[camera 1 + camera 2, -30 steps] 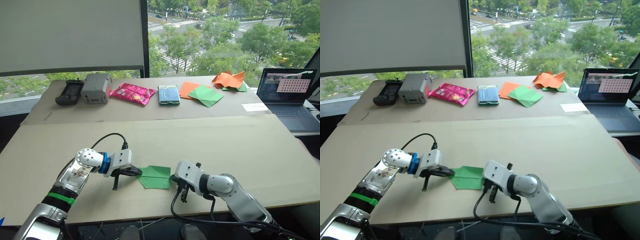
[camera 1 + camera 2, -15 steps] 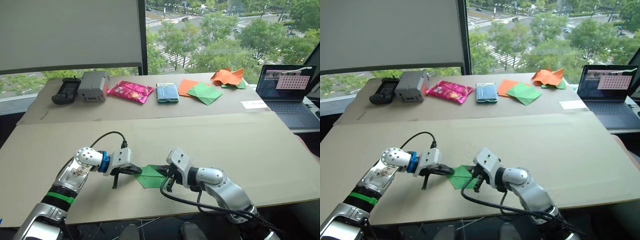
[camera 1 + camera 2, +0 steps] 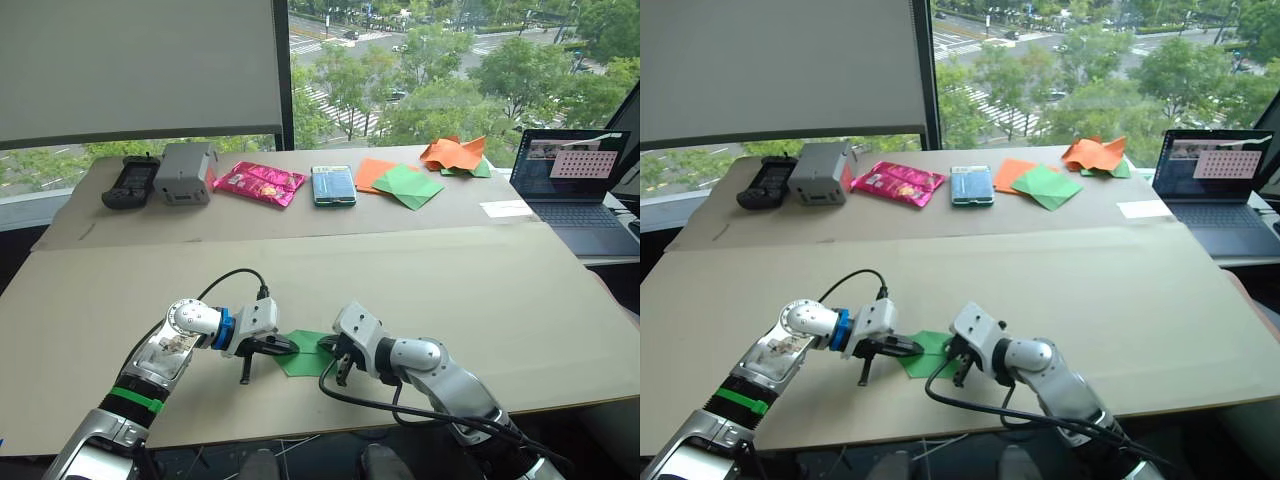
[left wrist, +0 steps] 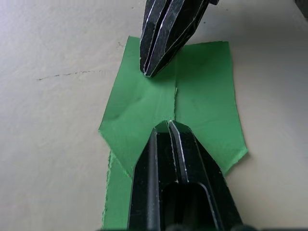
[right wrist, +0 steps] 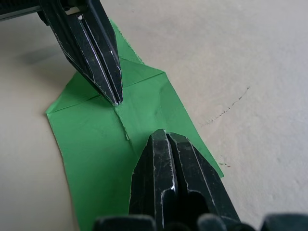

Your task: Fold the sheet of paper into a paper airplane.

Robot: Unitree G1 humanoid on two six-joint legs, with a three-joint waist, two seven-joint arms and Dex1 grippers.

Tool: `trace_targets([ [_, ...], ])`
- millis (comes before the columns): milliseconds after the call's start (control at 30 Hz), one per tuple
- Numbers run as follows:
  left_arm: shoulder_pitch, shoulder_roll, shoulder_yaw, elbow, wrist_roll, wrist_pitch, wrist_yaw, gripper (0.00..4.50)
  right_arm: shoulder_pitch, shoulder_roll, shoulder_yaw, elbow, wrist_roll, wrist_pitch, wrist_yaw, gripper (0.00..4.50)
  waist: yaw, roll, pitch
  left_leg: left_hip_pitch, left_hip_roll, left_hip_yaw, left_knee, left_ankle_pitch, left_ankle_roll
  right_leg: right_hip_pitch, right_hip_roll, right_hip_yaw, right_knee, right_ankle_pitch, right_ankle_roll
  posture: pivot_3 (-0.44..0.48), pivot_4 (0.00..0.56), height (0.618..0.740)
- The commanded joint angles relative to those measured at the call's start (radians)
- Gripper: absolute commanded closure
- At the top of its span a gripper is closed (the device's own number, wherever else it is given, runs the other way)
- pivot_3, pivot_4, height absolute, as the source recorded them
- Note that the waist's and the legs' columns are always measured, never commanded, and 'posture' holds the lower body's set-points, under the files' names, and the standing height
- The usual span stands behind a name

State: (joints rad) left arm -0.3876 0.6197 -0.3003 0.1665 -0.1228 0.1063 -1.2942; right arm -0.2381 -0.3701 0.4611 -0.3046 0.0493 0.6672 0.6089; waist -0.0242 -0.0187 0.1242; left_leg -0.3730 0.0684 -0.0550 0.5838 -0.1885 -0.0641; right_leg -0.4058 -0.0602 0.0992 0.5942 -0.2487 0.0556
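Both closed tools, left [image 4: 168,126] and right [image 5: 161,135], now closer together atop the half-hidden sheet of paper [image 4: 202,91].

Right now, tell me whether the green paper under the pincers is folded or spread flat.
Folded. The sheet of paper lies flat with two flaps meeting along a centre seam, corners turned in.
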Motion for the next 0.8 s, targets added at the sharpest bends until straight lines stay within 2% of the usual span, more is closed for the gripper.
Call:
trace_targets([
  [33, -0.008, -0.009, -0.017, 0.019, 0.03, -0.021, 0.016, 4.5, 0.017, -0.01, 0.03, 0.041, -0.024, 0.068, -0.009, 4.45, 0.0, 0.0, 0.0, 0.0, 0.0, 0.0, 0.0, 0.0, 0.0, 0.0, 0.0, 0.0, 0.0, 0.0, 0.0, 0.0, 0.15, 0.725],
  [333, -0.003, 0.013, -0.046, 0.095, 0.082, -0.065, 0.009, 4.5, 0.009, -0.005, 0.034, 0.024, -0.017, 0.107, -0.025, 4.45, 0.001, 0.0, -0.002, 0.001, 0.0, 0.0, 0.0, 0.0, 0.0, 0.0, 0.0, 0.0, 0.0, 0.0, 0.0, 0.0, 0.15, 0.725],
  [800, 0.061, 0.088, -0.004, 0.118, 0.056, -0.057, -0.001, 4.5, -0.01, 0.005, 0.032, 0.048, -0.013, 0.118, -0.034, 4.45, -0.023, 0.001, -0.007, 0.004, 0.0, 0.0, -0.003, 0.0, 0.0, 0.001, 0.0, 0.0, 0.0, 0.0, 0.0, 0.0, 0.15, 0.725],
])
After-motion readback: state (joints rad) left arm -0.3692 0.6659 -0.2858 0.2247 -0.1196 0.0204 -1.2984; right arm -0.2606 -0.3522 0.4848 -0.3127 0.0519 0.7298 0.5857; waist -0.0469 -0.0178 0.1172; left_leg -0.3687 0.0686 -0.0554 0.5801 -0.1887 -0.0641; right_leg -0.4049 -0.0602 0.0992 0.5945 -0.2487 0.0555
